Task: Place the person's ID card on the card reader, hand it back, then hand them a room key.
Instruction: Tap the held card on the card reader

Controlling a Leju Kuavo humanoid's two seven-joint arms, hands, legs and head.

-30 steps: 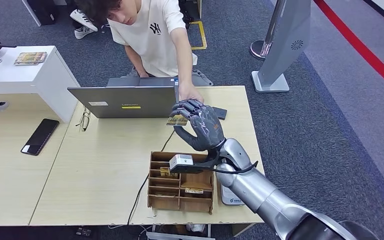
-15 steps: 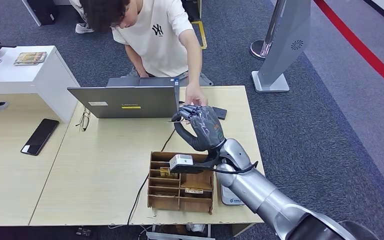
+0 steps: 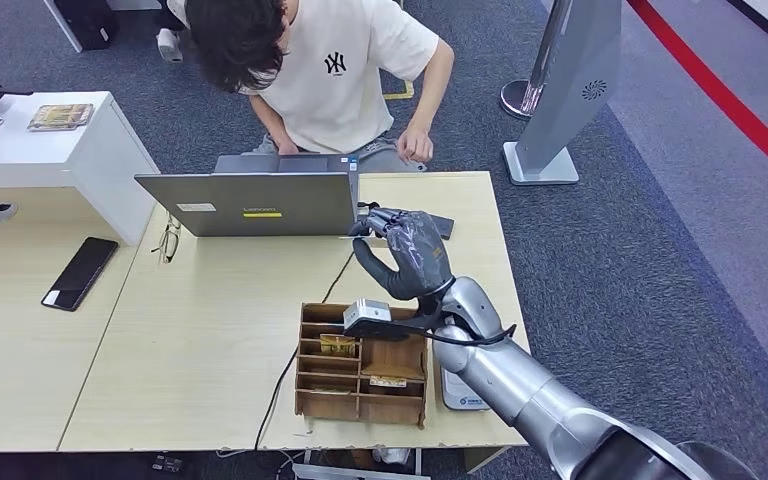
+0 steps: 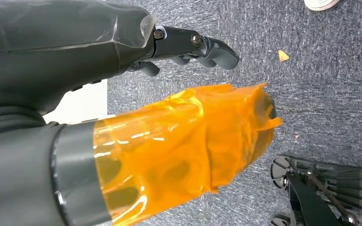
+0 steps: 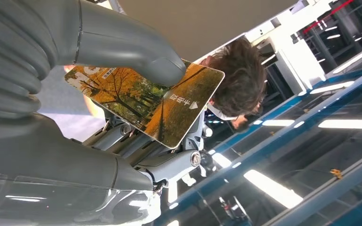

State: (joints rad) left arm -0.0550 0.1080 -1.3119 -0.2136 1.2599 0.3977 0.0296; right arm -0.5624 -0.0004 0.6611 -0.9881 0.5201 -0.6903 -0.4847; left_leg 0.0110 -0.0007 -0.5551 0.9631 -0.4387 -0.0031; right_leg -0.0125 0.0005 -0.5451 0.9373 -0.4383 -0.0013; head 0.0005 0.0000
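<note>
The room key (image 5: 155, 106) sits pinched between thumb and fingers of the right hand (image 3: 407, 250), raised over the desk (image 3: 210, 330) toward the person (image 3: 310, 70) at 12 o'clock.

A light wooden table (image 3: 210, 330) carries an open grey laptop (image 3: 250, 203) at its far edge, in front of the seated person. Just left of the laptop a pair of glasses (image 3: 167, 240) lies on the tabletop. Near the front edge stands a wooden organiser box (image 3: 360, 375) with small compartments; a black cable (image 3: 282, 378) runs along its left side to the table's front edge. A white device (image 3: 458, 390) lies flat just right of the box. A small dark object (image 3: 441, 225) lies near the far right corner. On the adjoining table (image 3: 10, 340) to the left lie a black phone (image 3: 80, 272) and a small round grey object (image 3: 1, 211).
</note>
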